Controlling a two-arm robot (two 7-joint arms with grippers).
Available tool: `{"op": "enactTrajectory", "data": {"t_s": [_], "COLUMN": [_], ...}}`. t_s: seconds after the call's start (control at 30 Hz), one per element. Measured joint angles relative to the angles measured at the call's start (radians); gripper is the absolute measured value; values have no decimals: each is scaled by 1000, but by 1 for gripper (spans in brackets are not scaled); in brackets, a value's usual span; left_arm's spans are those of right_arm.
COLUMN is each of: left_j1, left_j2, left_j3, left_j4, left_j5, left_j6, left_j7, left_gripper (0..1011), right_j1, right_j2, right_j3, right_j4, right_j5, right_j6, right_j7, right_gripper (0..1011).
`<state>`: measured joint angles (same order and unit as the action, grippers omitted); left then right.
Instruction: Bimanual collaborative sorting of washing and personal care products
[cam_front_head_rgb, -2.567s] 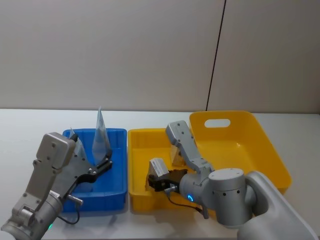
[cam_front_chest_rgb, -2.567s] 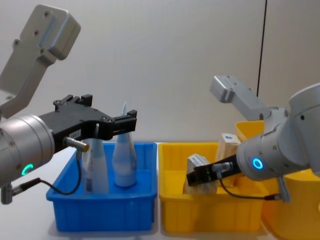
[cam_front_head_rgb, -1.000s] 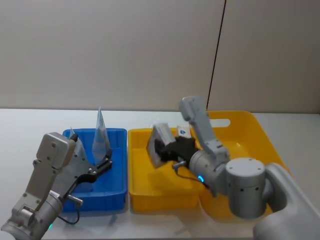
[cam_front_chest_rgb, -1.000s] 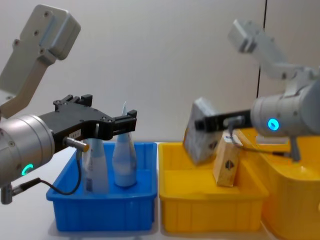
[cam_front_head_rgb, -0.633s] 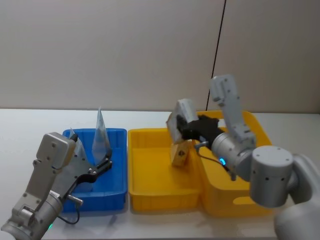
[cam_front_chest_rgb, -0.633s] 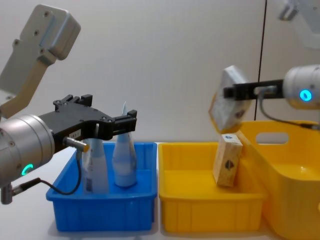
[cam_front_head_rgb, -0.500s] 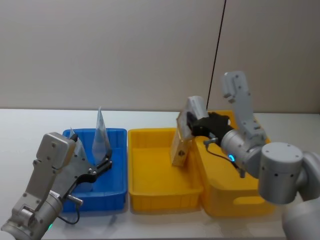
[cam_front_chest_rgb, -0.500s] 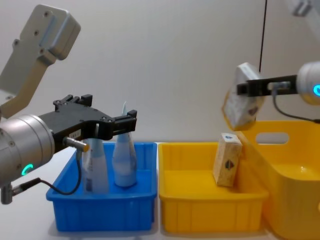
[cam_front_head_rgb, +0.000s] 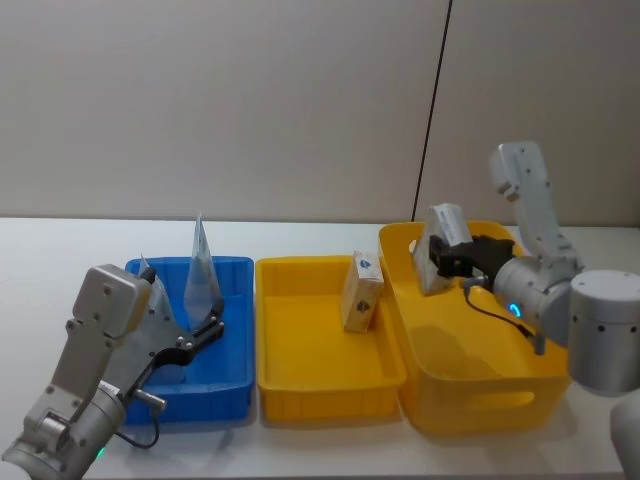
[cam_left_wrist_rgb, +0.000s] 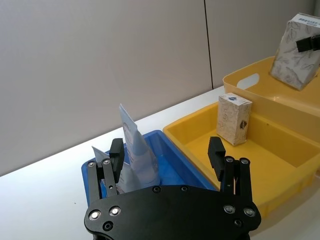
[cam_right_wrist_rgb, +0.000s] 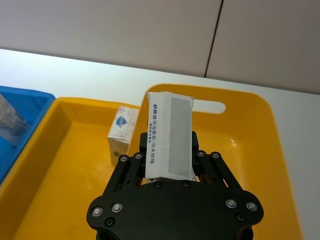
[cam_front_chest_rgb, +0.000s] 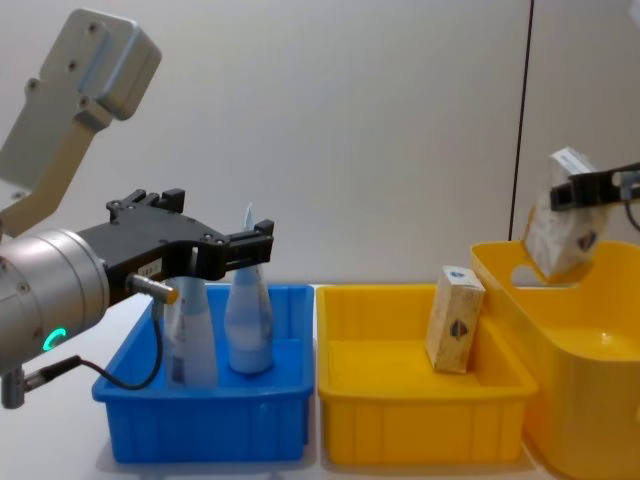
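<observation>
head view, right gripper (cam_front_head_rgb: 455, 263): clamped on the held carton (cam_front_head_rgb: 438, 246), above the far left corner of the yellow basket (cam_front_head_rgb: 545, 300).
head view, left gripper (cam_front_head_rgb: 200, 332): hovers over the near half of the blue tray (cam_front_head_rgb: 215, 402).
left wrist view, left gripper: jaws spread wide, gripping nothing; two tubes (cam_left_wrist_rgb: 135, 147) stand just beyond them.
right wrist view, standing carton (cam_right_wrist_rgb: 122, 131): on end in the yellow tray (cam_right_wrist_rgb: 60, 165), against its right wall.
chest view, tubes: upright in the blue tray.
</observation>
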<state>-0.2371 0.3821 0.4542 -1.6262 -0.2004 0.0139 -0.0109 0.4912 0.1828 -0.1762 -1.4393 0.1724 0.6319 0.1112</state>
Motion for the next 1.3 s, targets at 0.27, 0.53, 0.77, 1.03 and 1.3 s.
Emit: {"op": "enactTrajectory", "data": {"t_s": [0.27, 0.53, 0.77, 1.03, 1.3], "left_j1": [0, 0, 0, 0, 0], "left_j2": [0, 0, 0, 0, 0], "left_j3": [0, 0, 0, 0, 0], "left_j4": [0, 0, 0, 0, 0], "left_j5": [0, 0, 0, 0, 0], "left_j6": [0, 0, 0, 0, 0], "left_j7": [0, 0, 0, 0, 0], "left_gripper": [1001, 1001, 1001, 1001, 1001], "right_j1": [15, 24, 28, 31, 31], "right_j2": [17, 25, 29, 32, 32], "right_j3": [8, 10, 11, 12, 13], "right_j4": [-9, -19, -26, -30, -32], "right_j5": [-20, -41, -53, -60, -64], "right_j6": [46, 65, 74, 79, 82], "right_j7": [-11, -24, -32, -36, -38], "right_gripper": [371, 371, 371, 411, 663]}}
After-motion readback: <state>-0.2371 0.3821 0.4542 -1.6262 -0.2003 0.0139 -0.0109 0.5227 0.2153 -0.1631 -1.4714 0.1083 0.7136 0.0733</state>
